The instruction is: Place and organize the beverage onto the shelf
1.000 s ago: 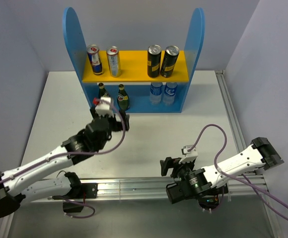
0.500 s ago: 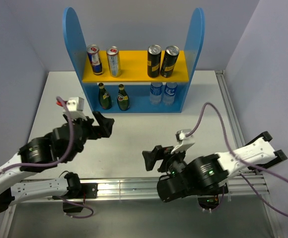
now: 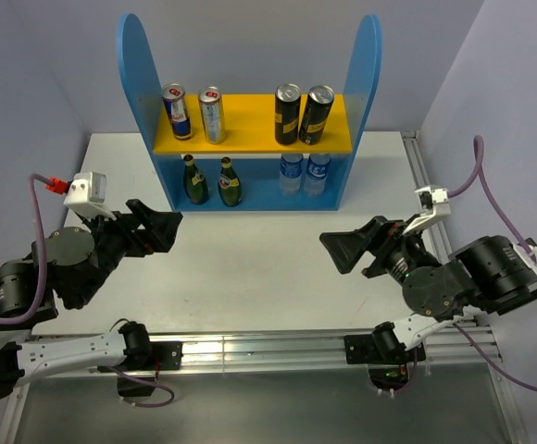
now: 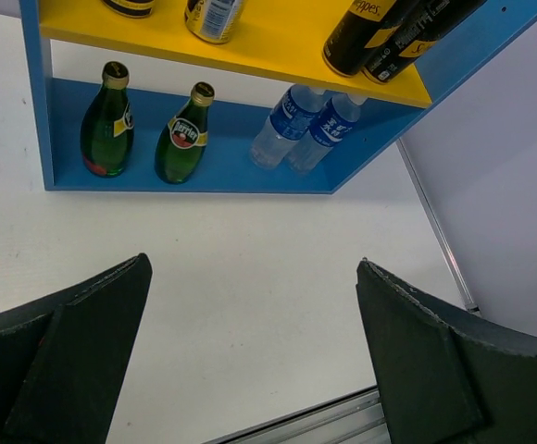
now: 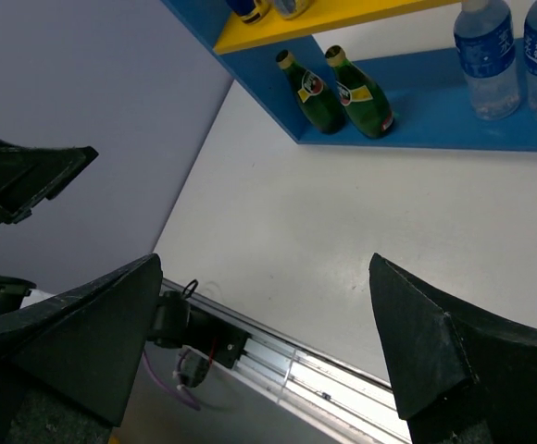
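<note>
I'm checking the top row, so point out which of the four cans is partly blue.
The leftmost can on the upper board, blue and silver. The can beside it is pale silver, and the two right-hand cans are dark.

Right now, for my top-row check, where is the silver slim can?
Top external view: silver slim can stands on the yellow upper board, left half, right of the blue-silver can.

Shelf point(image 3: 134, 55) w/ 4 cans point(image 3: 212, 115) up top, 2 green bottles point(image 3: 231, 182) + 2 water bottles point(image 3: 292, 174) below
</note>
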`<action>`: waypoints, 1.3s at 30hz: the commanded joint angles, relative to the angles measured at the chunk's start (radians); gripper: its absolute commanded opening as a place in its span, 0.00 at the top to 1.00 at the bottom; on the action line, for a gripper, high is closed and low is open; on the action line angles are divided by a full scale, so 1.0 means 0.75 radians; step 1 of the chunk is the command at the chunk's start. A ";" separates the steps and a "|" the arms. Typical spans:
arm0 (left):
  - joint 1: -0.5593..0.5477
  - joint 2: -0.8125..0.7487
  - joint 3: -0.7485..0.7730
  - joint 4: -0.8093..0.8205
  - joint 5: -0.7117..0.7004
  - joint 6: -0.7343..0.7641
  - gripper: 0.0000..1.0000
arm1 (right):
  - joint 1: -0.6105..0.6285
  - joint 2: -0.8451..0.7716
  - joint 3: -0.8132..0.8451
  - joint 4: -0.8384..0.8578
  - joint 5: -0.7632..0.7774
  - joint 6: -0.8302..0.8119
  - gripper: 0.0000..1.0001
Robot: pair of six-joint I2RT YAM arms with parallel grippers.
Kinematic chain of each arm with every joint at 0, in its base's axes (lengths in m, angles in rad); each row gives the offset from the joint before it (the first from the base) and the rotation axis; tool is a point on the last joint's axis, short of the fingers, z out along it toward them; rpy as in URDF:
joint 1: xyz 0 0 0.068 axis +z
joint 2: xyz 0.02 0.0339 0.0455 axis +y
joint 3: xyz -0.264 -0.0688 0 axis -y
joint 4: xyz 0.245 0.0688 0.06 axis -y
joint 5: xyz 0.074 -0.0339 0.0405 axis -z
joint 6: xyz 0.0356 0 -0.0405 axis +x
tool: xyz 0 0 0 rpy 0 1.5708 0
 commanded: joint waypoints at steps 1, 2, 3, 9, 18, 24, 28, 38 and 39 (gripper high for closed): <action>-0.006 -0.003 0.020 -0.037 -0.001 0.035 0.01 | 0.006 -0.020 0.002 -0.156 0.027 -0.059 0.00; -0.006 -0.005 0.018 -0.041 -0.001 0.033 0.01 | 0.004 -0.030 -0.004 -0.156 0.025 -0.065 0.00; -0.006 -0.007 0.016 -0.041 -0.003 0.033 0.01 | 0.004 -0.032 -0.008 -0.156 0.023 -0.063 0.00; -0.006 -0.003 -0.002 -0.027 -0.009 0.041 0.01 | 0.004 -0.065 -0.053 -0.156 0.017 -0.059 0.00; -0.006 0.024 -0.019 -0.004 -0.032 0.039 0.01 | 0.002 -0.124 -0.078 -0.156 0.009 -0.078 0.00; -0.006 0.044 -0.025 0.020 -0.044 0.048 0.01 | 0.002 -0.163 -0.102 -0.156 0.007 -0.086 0.00; -0.006 0.048 -0.039 0.053 -0.061 0.062 0.01 | 0.004 -0.185 -0.127 -0.156 0.003 -0.090 0.00; -0.006 0.071 -0.080 0.133 -0.069 0.105 0.01 | 0.002 -0.261 -0.180 -0.156 -0.002 -0.086 0.00; -0.006 0.067 -0.098 0.149 -0.067 0.123 0.01 | 0.002 -0.265 -0.182 -0.156 -0.002 -0.086 0.00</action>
